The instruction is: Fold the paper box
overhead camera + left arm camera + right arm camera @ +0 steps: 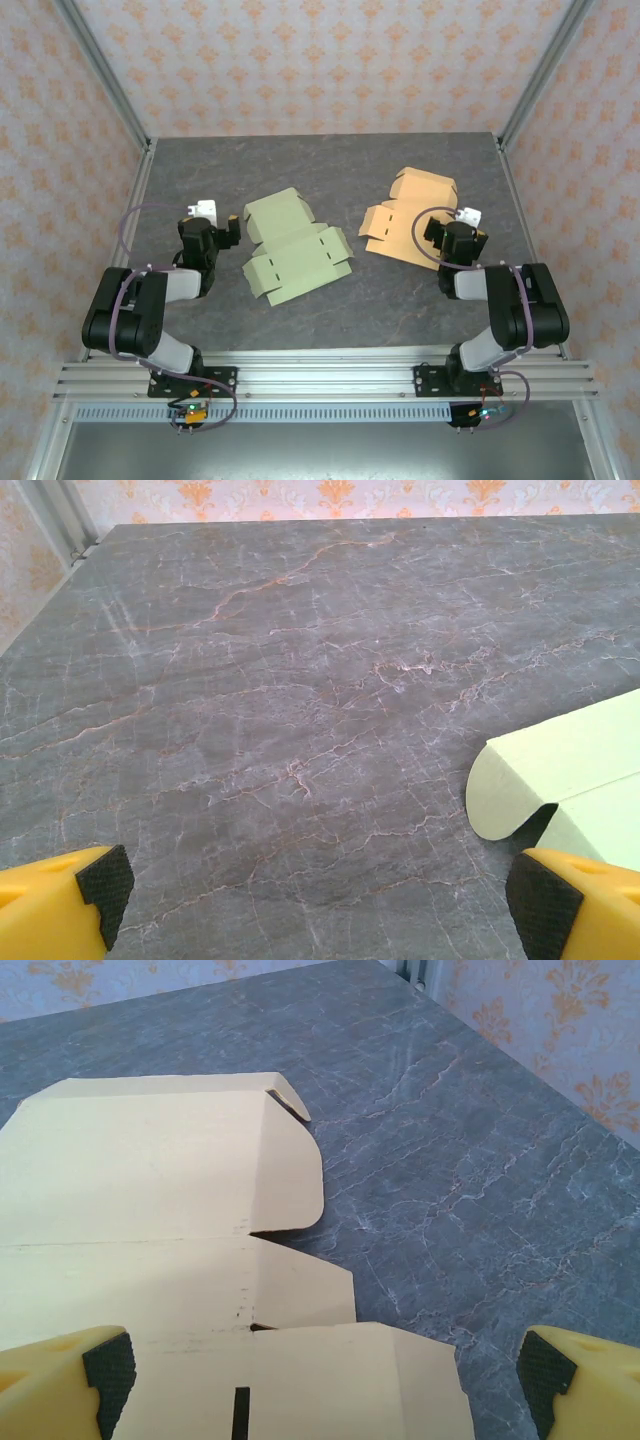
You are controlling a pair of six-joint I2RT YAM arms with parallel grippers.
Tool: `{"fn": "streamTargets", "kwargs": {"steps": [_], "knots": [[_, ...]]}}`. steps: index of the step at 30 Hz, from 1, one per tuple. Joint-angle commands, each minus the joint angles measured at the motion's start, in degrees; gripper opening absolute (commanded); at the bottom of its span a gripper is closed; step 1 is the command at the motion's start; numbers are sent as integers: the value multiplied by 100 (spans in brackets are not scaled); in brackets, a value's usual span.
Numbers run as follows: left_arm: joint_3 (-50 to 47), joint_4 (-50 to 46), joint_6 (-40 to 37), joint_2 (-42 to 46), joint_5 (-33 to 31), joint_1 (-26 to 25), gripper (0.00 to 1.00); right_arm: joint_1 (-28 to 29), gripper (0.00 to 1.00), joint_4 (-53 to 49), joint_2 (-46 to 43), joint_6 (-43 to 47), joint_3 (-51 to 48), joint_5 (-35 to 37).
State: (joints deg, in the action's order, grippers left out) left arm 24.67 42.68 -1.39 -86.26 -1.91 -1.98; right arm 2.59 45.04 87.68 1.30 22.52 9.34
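Note:
Two unfolded paper boxes lie flat on the grey table. The pale green box (296, 250) is left of centre, and one rounded flap of it (560, 770) shows at the right of the left wrist view. The tan box (405, 215) lies to the right, and its panels and flaps (150, 1180) spread under the right wrist view. My left gripper (213, 230) (320, 900) is open just left of the green box, over bare table. My right gripper (452, 232) (325, 1370) is open at the tan box's near right edge, its black pads (105, 1365) wide apart and holding nothing.
The stone-patterned table top (330, 320) is fenced by papered walls with metal corner posts (108, 75). Bare table lies between the two boxes and in front of them, toward the arm bases.

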Motion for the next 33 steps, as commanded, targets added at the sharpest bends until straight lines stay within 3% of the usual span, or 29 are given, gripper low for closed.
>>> {"fn": "streamTargets", "kwargs": {"steps": [1,20,22,24,26,27,29,31,33], "knots": [[-16,-18,50,39,-55,24,100,5,99,34,-73,-6,82,-47],[-14,-22,51,39,-55,29,100,5,99,53,-79,-5,64,-47],[5,-86,139,147,-414,-21,100,5,99,-186,-338,-92,106,183],[220,-854,62,804,-865,-242,100,5,99,-1167,-1094,-115,330,209],[887,-2379,233,1668,-1985,-785,100,5,99,-2620,-1695,-362,941,188],[1196,-3001,500,1937,-2131,-872,100,9,99,-3136,-1843,-491,1228,134],[1701,-3789,1355,2370,-1765,-894,100,5,99,-3634,-1956,-824,1613,-125],[2054,-4450,2370,2553,-1514,-899,100,-3,99,-3708,-1961,-1895,1793,-88],[2402,-5264,3375,2542,-1210,-878,100,-64,99,-3963,-1955,-2515,2017,-732]]}}
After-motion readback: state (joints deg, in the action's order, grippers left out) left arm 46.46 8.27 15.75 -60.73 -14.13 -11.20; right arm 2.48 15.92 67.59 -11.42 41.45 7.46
